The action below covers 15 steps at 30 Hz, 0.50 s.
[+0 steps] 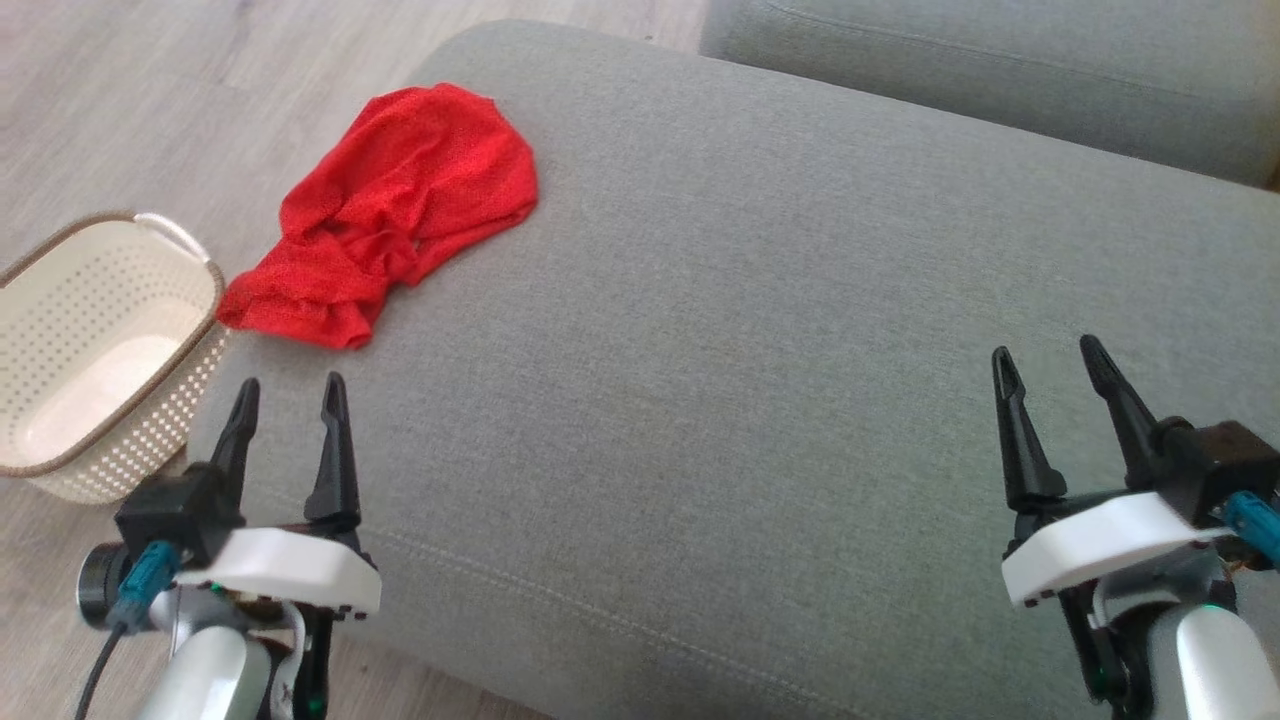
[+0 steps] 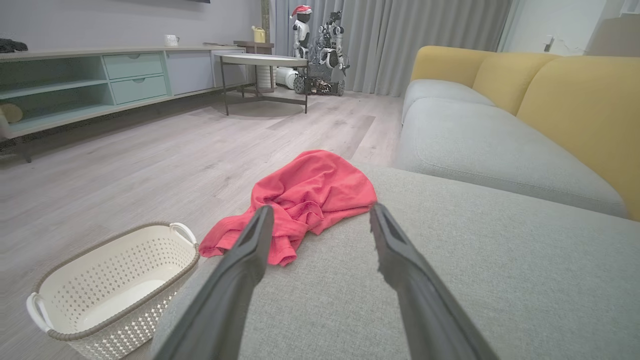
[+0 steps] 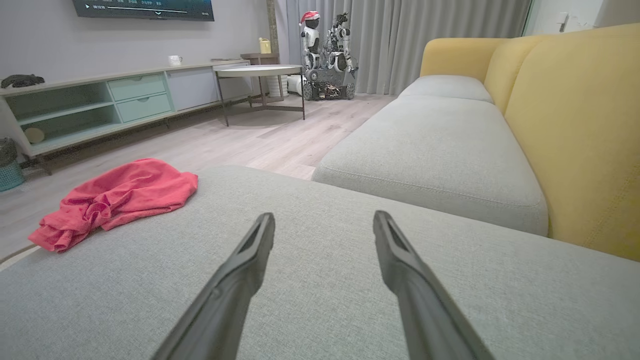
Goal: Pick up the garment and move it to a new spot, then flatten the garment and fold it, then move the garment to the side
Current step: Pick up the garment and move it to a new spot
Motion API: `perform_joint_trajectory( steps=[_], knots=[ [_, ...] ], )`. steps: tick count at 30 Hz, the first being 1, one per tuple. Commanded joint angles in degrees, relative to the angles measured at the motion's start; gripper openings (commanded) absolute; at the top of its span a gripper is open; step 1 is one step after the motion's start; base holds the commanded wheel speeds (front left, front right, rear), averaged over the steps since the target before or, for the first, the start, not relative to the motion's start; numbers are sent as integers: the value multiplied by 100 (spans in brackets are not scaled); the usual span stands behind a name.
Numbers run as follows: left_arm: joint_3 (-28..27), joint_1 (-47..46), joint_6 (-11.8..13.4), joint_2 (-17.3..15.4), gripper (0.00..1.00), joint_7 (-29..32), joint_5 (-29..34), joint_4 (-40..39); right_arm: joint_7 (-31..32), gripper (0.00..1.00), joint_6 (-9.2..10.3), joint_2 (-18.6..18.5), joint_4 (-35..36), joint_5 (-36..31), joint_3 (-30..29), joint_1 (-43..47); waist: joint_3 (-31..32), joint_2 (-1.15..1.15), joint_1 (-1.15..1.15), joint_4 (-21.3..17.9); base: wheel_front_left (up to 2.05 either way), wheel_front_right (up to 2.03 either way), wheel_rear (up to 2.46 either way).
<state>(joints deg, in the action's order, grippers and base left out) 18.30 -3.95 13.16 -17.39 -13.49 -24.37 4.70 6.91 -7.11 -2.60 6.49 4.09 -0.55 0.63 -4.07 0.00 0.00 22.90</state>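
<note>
The left pincer (image 1: pixel 291 383) sits at the lower left of the head view, on a pale forearm (image 1: pixel 205 680) that rises from the bottom edge. Its two dark fingers (image 1: pixel 335 450) stand apart with nothing between them and point ahead along the left edge of the grey seat cushion (image 1: pixel 750 350). In the left wrist view the camera looks low across the cushion. The fingers frame the red garment (image 1: pixel 400 200), which lies ahead of their tips and well clear of them.

The right pincer (image 1: pixel 1046 349) is at the lower right, well apart from the left one. It is also spread wide and empty, and its fingers lean slightly towards the left. In the right wrist view they point over bare grey fabric, with the garment far off to the left.

The garment is crumpled in a heap at the far left corner of the cushion. One end trails over the left edge towards the white perforated basket (image 1: pixel 60 330), which stands on the wooden floor (image 1: pixel 120 100) beside the cushion. Whether cloth and basket rim touch cannot be told. A second grey cushion (image 1: pixel 1000 70) lies beyond the first, at the upper right.
</note>
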Motion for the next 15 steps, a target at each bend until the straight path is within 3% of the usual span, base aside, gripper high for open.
perform_joint_trajectory(
  steps=[1, 15],
  knots=[
    [-262, -314, 17, -62, 100, -64, -10, -148, 9, 100, -37, -28, 232, -18, 147, -198, -3, 0, 0, 62, 0, 0, 0],
    [-451, -504, -59, 18, 100, -135, -30, -175, 160, 100, -37, -28, 348, -65, 223, -315, -270, 0, 0, 16, 0, 0, 0]
  ],
)
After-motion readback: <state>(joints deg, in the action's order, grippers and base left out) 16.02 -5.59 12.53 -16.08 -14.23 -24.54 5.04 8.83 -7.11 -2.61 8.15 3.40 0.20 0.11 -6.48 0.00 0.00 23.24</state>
